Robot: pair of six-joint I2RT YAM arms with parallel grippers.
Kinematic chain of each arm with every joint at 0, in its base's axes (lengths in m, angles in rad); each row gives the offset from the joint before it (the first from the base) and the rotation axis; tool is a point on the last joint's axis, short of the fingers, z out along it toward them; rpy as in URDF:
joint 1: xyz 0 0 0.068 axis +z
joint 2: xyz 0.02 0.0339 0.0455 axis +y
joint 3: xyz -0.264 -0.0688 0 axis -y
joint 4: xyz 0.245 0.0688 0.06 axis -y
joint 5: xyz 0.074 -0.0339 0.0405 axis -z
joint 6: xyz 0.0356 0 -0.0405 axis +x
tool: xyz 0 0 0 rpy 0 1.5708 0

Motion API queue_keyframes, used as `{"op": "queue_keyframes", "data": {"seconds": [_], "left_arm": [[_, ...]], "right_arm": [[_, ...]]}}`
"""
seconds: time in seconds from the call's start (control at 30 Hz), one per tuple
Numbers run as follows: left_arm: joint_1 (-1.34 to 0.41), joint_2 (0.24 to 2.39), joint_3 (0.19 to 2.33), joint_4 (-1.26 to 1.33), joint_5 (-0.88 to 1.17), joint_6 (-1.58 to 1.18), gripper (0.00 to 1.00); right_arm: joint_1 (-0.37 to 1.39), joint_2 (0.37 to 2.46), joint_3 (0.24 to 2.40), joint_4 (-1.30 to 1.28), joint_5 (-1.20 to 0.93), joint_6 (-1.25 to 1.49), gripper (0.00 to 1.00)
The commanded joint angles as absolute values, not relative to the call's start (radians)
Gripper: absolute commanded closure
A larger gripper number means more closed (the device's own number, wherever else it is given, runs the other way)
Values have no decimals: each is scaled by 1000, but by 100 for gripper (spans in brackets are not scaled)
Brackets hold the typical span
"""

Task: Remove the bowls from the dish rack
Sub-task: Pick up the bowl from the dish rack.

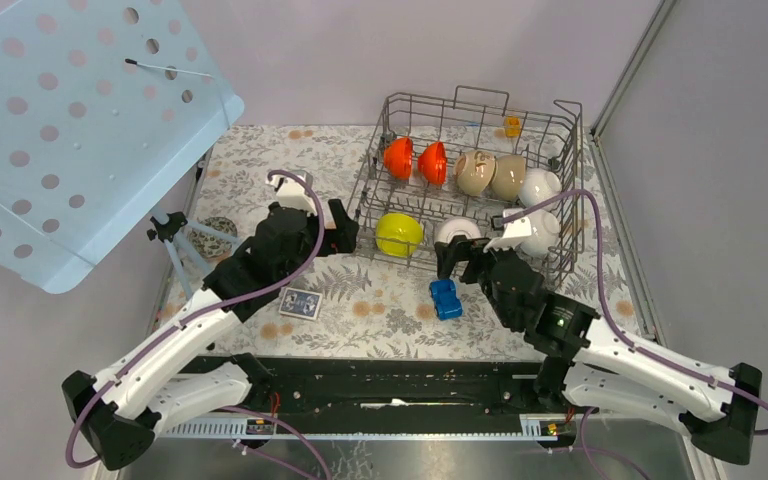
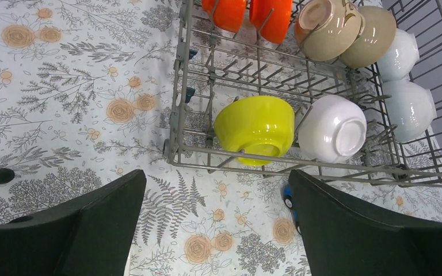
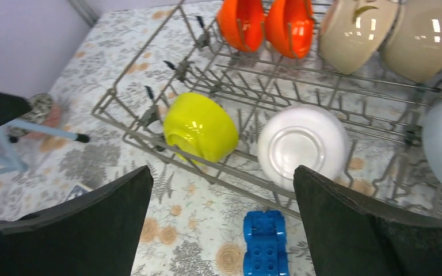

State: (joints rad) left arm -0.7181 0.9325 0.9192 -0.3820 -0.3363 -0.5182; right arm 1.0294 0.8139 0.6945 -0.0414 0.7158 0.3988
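The grey wire dish rack (image 1: pixel 440 97) stands at the back right of the table and holds several bowls. In its back row are two orange-red bowls (image 1: pixel 398 157), two beige bowls (image 1: pixel 474 172) and a white bowl (image 1: pixel 539 187). In front are a yellow-green bowl (image 1: pixel 399 234) and two white bowls (image 1: pixel 457 233). My left gripper (image 1: pixel 343 228) is open and empty just left of the rack's front corner, facing the yellow-green bowl (image 2: pixel 255 127). My right gripper (image 1: pixel 457 262) is open and empty just before the rack's front rim (image 3: pixel 207 172), facing a white bowl (image 3: pixel 302 146).
A blue toy car (image 1: pixel 445 298) lies on the floral cloth just in front of the rack, under my right gripper. A playing card (image 1: pixel 300 303), a speckled ball (image 1: pixel 218 232) and a small tripod (image 1: pixel 175 240) lie left. A blue perforated panel (image 1: pixel 60 120) overhangs the far left.
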Motion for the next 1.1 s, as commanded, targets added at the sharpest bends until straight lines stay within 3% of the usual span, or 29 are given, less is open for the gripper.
{"op": "queue_keyframes", "data": {"seconds": [0.0, 0.4, 0.83, 1.07], "left_arm": [[-717, 881, 900, -324, -305, -478, 1], [-718, 782, 827, -241, -218, -436, 1], [-717, 728, 769, -190, -347, -483, 1], [-718, 818, 804, -270, -410, -477, 1]], "right_arm": [[1030, 754, 638, 103, 595, 342, 0], [1031, 755, 713, 20, 552, 321, 0], [1005, 986, 986, -78, 808, 273, 4], [735, 1111, 1038, -71, 459, 424, 19]]}}
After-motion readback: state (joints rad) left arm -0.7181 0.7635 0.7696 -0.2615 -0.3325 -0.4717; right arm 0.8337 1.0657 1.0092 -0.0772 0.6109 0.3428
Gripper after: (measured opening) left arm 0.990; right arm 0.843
